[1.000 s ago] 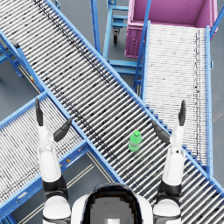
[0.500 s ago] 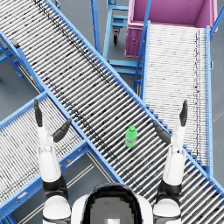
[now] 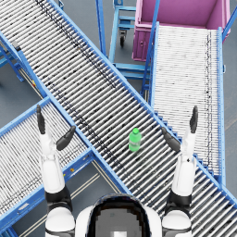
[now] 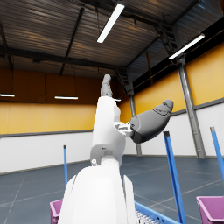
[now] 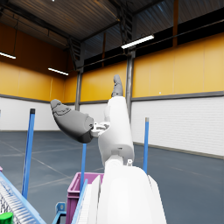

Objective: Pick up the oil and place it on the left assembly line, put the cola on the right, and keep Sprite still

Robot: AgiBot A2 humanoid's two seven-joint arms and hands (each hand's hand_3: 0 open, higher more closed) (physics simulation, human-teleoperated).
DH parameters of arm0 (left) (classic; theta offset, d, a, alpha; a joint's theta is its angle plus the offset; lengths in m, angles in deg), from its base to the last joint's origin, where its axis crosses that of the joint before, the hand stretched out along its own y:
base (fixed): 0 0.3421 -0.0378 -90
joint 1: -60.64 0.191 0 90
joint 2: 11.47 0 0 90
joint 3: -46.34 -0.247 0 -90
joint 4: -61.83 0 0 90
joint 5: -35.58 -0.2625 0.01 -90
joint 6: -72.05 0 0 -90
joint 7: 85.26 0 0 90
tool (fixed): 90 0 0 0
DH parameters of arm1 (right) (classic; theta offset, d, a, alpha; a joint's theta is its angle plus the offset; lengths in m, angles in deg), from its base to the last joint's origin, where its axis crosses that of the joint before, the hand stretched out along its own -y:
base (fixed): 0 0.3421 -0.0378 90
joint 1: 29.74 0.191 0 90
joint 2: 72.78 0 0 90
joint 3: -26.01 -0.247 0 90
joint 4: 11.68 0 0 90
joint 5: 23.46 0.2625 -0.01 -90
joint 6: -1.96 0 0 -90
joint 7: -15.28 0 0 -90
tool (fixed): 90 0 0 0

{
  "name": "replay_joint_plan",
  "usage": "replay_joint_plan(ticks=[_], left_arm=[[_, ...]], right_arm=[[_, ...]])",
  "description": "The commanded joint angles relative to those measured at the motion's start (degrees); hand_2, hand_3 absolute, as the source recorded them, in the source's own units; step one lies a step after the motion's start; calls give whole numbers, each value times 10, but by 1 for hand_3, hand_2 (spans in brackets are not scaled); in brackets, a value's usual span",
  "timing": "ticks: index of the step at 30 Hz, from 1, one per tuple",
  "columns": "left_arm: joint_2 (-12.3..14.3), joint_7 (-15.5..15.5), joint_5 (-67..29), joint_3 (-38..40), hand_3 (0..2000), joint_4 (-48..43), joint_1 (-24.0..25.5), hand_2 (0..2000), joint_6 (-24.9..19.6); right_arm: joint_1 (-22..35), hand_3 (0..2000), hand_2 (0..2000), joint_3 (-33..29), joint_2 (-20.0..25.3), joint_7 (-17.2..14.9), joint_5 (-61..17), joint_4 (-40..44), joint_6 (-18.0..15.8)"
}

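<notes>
My left hand (image 3: 50,134) and right hand (image 3: 184,135) were spread wide and empty. Lowering either carelessly could knock the green Sprite bottle (image 3: 134,140) between them, which had to stay put.

No text, brand, number or sign can be read. On the green bottle (image 3: 134,140), any lettering is too small to be made out; none is seen on the conveyor (image 3: 92,102) beneath it.

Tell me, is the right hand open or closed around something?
Open. The right hand holds nothing: its thumb is spread away from the raised fingers, and it is apart from the green bottle.
</notes>
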Motion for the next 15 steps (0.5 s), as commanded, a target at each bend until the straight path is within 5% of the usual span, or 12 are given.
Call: replay_joint_plan(ticks=[1,15], left_arm=[[0,0,0,0,0,0,-2,0,0],[0,0,0,-23,0,-6,-4,0,0]], right_arm=[[14,0,0,-4,-3,0,0,-4,0],[3,0,0,3,2,0,0,-3,0]])
